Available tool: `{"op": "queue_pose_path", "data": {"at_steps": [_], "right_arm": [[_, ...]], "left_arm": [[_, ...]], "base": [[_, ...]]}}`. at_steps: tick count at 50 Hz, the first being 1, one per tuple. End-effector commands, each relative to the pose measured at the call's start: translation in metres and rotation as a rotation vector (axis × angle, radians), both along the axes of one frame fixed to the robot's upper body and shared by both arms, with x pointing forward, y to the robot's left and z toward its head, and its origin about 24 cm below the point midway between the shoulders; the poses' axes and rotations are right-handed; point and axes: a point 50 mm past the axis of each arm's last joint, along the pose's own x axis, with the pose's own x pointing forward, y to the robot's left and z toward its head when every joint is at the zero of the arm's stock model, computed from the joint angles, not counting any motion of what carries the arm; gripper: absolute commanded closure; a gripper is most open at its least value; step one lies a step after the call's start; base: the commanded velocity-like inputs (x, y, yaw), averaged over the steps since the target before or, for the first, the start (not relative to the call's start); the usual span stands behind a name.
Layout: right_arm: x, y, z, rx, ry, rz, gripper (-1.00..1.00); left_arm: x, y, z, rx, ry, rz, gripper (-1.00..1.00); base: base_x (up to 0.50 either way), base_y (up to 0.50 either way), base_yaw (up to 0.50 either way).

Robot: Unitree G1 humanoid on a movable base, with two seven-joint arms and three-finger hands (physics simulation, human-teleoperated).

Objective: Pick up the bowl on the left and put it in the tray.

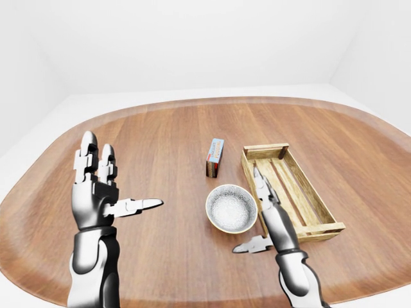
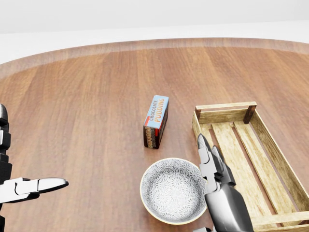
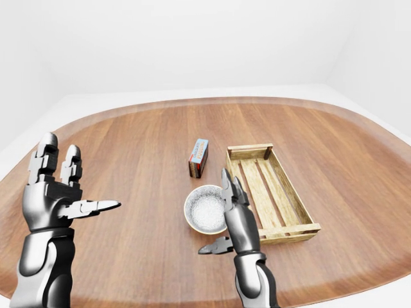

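The patterned bowl [image 2: 171, 191] is seen just left of the open, empty right hand [image 1: 273, 217]; its rim should be pinched squarely before it is lifted rightward into the wooden tray [image 2: 225, 107]

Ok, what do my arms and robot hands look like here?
Glossy black hands with white thumbs. The left robot hand and right robot hand each have three segmented, tapered fingers; the forearms are smooth rounded cylinders. No cables or markings show.

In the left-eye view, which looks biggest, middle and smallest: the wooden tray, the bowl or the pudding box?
1. wooden tray
2. bowl
3. pudding box, higher up the view but plainly the smallest
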Motion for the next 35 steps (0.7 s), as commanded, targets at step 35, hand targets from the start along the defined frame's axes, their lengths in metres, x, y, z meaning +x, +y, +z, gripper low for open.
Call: {"op": "queue_pose_path", "data": {"at_steps": [35], "right_arm": [[0.021,0.027,-0.04,-0.34,0.16,0.156,-1.0]], "left_arm": [[0.014,-0.007,-0.024,-0.024,0.103,-0.037,-1.0]], "base": [[0.0,0.0,0.0]]}}
